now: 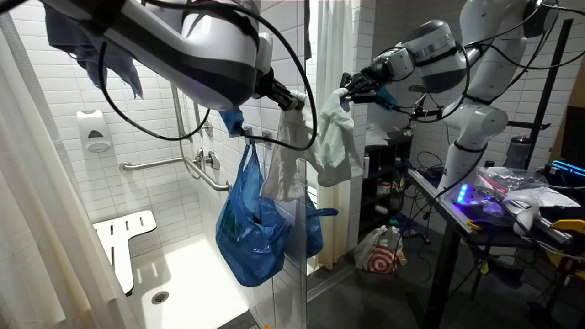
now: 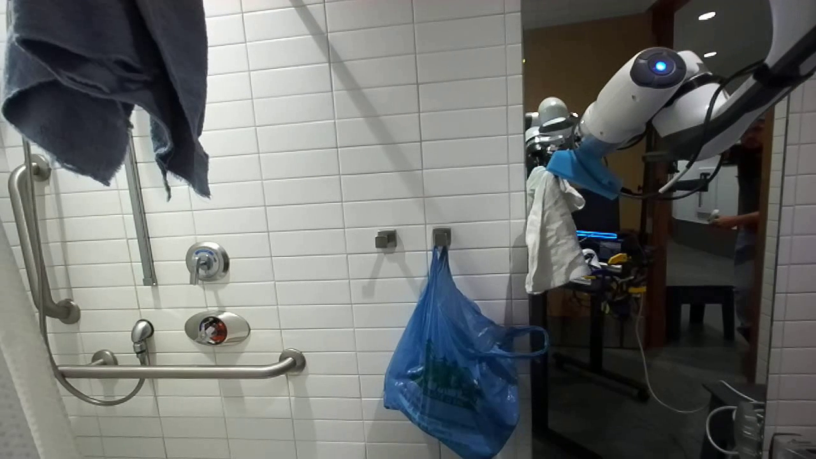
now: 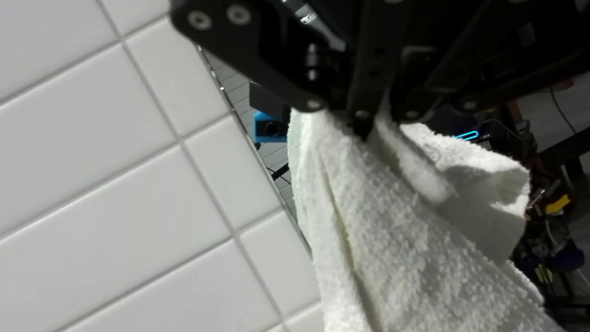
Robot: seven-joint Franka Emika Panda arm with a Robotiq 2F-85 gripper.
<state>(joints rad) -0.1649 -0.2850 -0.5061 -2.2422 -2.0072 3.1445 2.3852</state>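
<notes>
A white terry towel (image 3: 401,221) hangs limp from my gripper (image 3: 379,119), which is shut on its bunched top. The towel's lower end hangs free in the wrist view, beside white wall tiles. In both exterior views the towel (image 1: 285,160) dangles in front of the mirror's near edge, close to the wall. Behind a blue camera mount (image 2: 585,173), the fingertips are largely hidden in an exterior view. A blue plastic bag (image 2: 456,376) hangs below and beside the towel, from a square metal hook (image 2: 442,237). Left of it, a second hook (image 2: 386,240) carries nothing.
A tall mirror (image 2: 637,357) beside the tiled wall reflects the arm, towel and room. A dark blue cloth (image 2: 108,83) hangs at upper left. Grab bars (image 2: 191,371), a shower valve (image 2: 207,261), a slotted seat (image 1: 116,233) and a curtain (image 1: 41,192) surround the stall.
</notes>
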